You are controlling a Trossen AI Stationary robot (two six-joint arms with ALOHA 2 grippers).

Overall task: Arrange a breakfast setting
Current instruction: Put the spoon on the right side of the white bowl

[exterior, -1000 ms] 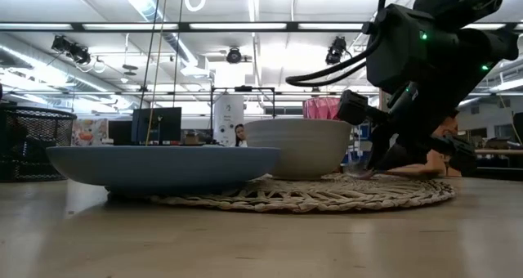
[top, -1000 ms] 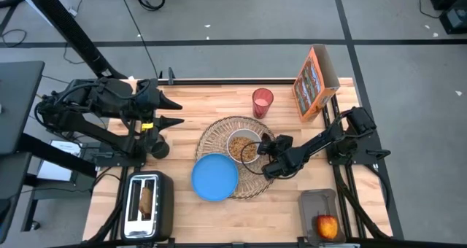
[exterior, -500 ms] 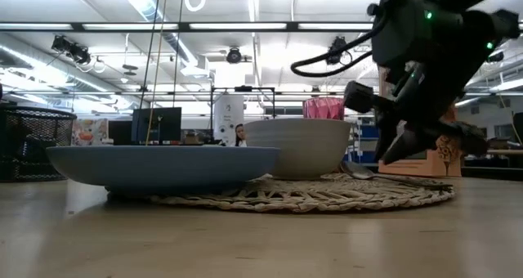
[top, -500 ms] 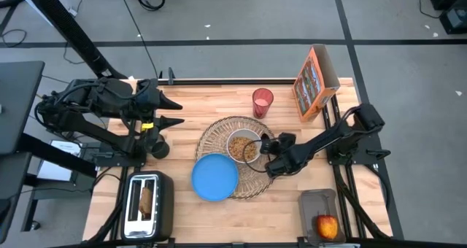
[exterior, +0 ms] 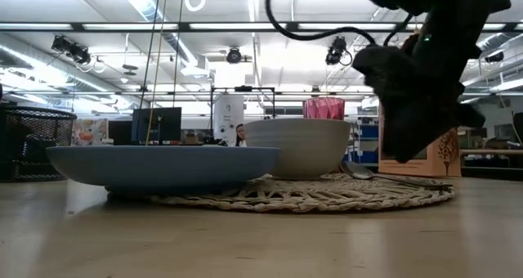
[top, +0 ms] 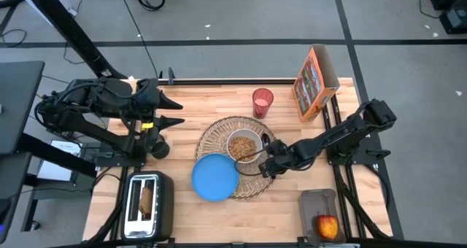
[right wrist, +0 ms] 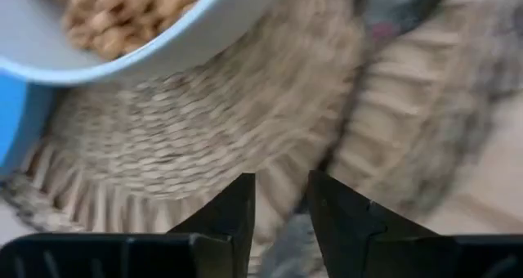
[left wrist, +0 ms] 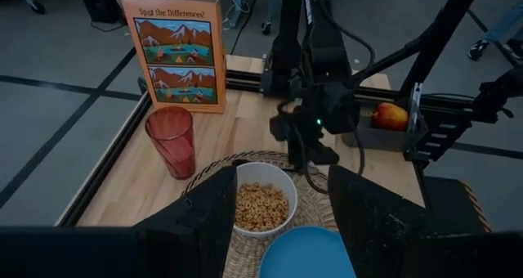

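The round wicker placemat (top: 252,182) lies mid-table. On it stand the white bowl (top: 243,145), which holds cereal, and the blue plate (top: 215,178), which overlaps the mat's near left edge. The metal spoon (exterior: 392,178) lies on the mat to the right of the bowl. My right gripper (top: 265,165) hangs just above the mat's right part, its fingers slightly apart and empty (right wrist: 282,204). My left gripper (top: 174,111) is open over the table's far left. The pink cup (top: 262,101) and the orange cereal box (top: 315,84) stand at the back. The toast slice (top: 147,199) sticks up in the toaster. The apple (top: 327,226) lies in a grey tray.
The black toaster (top: 148,204) stands at the near left corner. The grey tray (top: 321,204) sits at the near right. Bare wood shows between the mat and the tray and along the far left. The right arm (top: 328,138) reaches in from the table's right edge.
My right gripper has risen from the placemat, where it was down at the spoon, and has drifted a little toward the near side. The spoon stays lying on the mat. The left arm has kept still.
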